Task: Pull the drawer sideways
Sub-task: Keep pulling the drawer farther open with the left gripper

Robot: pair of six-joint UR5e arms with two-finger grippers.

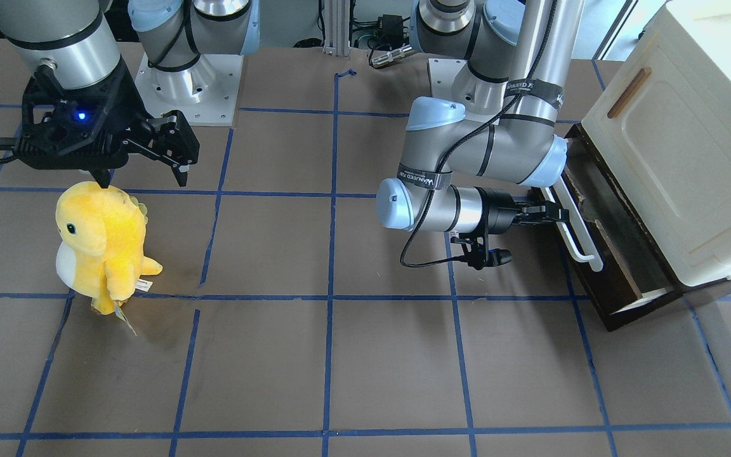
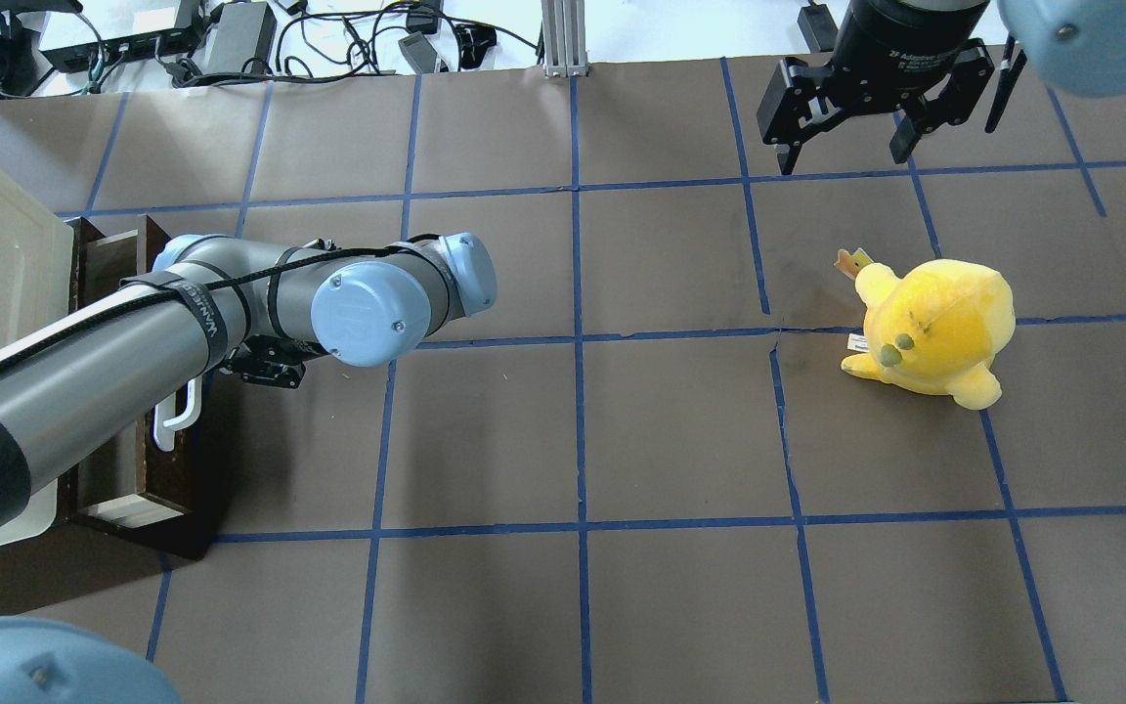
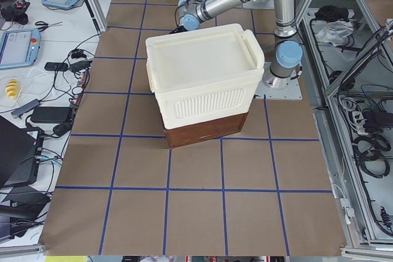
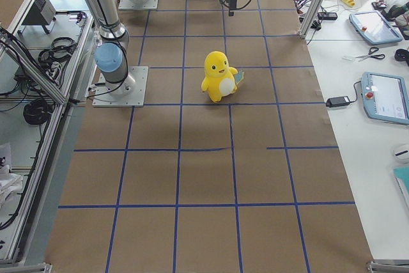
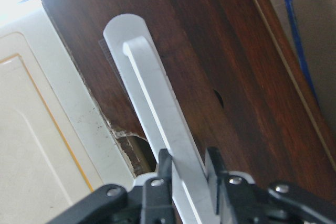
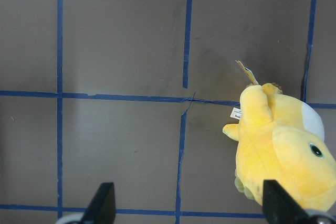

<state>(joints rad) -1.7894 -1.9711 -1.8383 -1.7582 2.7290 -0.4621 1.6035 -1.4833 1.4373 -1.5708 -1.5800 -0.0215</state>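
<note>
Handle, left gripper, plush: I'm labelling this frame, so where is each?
handle (image 1: 578,231), front-facing view, middle of the white bar.
left gripper (image 5: 188,166), left wrist view, midway between its fingertips, shut on the handle.
plush (image 2: 934,328), overhead view, on its yellow body.

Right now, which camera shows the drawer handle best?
The left wrist view: the handle fills the frame, with the left gripper shut on it. The front-facing view shows its whole length, but smaller. Overhead, the arm hides most of it. Elsewhere it's hidden or too small to tell.
</note>
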